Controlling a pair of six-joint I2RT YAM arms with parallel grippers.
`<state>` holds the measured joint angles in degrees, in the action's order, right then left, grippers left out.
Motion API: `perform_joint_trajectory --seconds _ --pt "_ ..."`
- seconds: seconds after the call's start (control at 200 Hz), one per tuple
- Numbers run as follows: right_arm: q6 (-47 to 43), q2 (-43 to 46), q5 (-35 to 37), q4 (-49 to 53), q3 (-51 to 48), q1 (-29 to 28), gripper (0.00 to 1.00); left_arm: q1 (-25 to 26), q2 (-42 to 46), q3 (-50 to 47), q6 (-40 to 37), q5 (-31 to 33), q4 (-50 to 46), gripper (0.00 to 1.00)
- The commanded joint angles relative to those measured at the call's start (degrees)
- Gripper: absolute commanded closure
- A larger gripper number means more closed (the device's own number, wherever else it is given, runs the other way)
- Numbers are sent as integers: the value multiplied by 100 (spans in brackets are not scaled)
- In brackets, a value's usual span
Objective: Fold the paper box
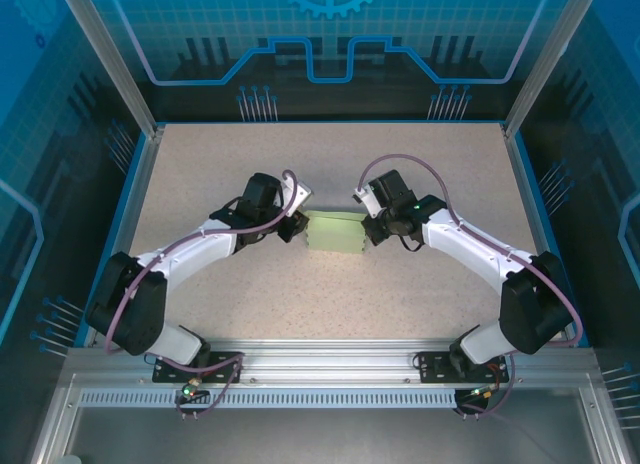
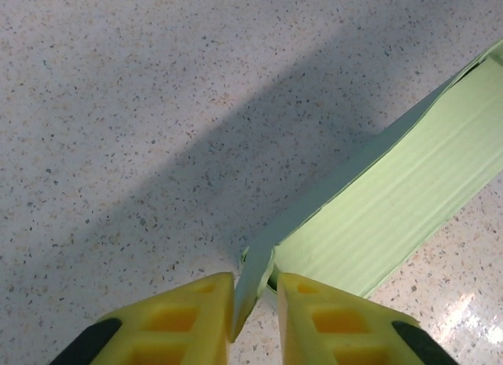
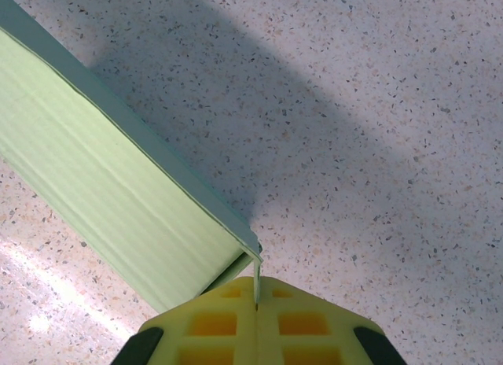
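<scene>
Judging the box (image 1: 335, 232) at centre frame light and crease-prone, we find the right gripper (image 3: 257, 290) clamped on its end edge; the left gripper (image 2: 255, 302) we cannot tell.

**Speckled surface inside a blue-lit enclosure**

A beige speckled stone-look tabletop (image 1: 200, 174) spreads across the middle, edged by a thin blue rim (image 1: 320, 123); silver aluminium rails (image 1: 320, 356) run along its near side, a perforated metal strip (image 1: 330, 396) just below them; translucent blue wall panels with circuit-line patterns (image 1: 320, 44) stand behind, framed by slanted silver metal posts (image 1: 105, 54)
</scene>
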<state>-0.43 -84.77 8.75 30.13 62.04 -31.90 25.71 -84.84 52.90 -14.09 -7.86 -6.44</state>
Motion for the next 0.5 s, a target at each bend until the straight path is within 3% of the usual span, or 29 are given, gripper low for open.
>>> perform_joint_trajectory --seconds 0.0,0.25,0.495 --pt "-44 -126 -68 283 116 -101 100 -49 -121 233 -112 -163 -260 81" --pt "115 -116 -132 313 199 -110 100 -49 -90 254 104 -207 -331 92" --pt "892 -401 36 842 682 -166 100 -24 34 236 1354 -200 -269 100"
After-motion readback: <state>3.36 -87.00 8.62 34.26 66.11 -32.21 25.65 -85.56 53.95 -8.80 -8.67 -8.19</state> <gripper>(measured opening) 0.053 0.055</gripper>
